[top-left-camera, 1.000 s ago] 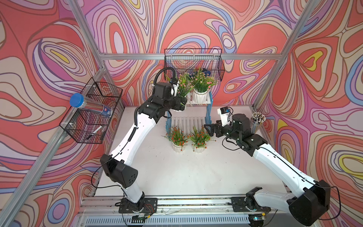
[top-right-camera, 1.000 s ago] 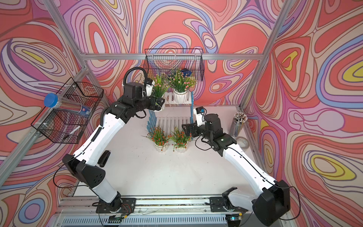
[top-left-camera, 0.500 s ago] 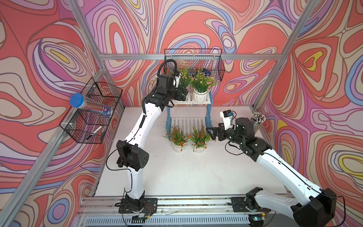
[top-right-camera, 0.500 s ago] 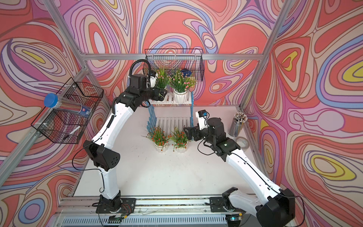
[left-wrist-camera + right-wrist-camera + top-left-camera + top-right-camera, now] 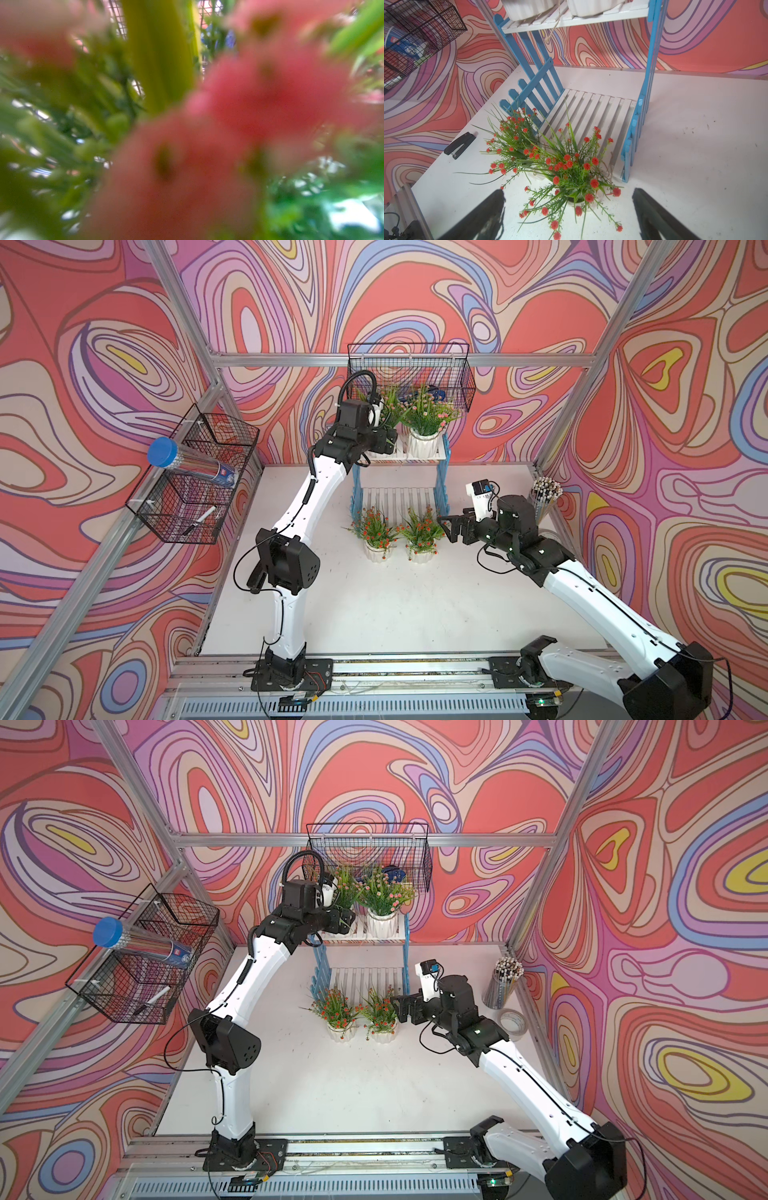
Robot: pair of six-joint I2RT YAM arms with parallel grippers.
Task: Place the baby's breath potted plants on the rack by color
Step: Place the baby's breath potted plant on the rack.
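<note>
**2 pink plants on the top tier, 2 red-orange ones on the table**

The left gripper (image 5: 384,443) sits at the left pink plant (image 5: 392,404) on the top tier of the rack (image 5: 440,485), just beside the right pink plant (image 5: 426,418). Blurred blossoms fill its wrist view, so I cannot tell whether the claw pinches the pot or is spread. Both white pots seem to rest on the slats. The 2 red-orange plants (image 5: 376,531) stand side by side on the table (image 5: 374,614), just near of the bare lower tier, which is probably meant for them so each colour gets 1 shelf. The right gripper (image 5: 451,529), claw spread wide, is aimed at the right one (image 5: 571,176), likely to take its pot.
</note>
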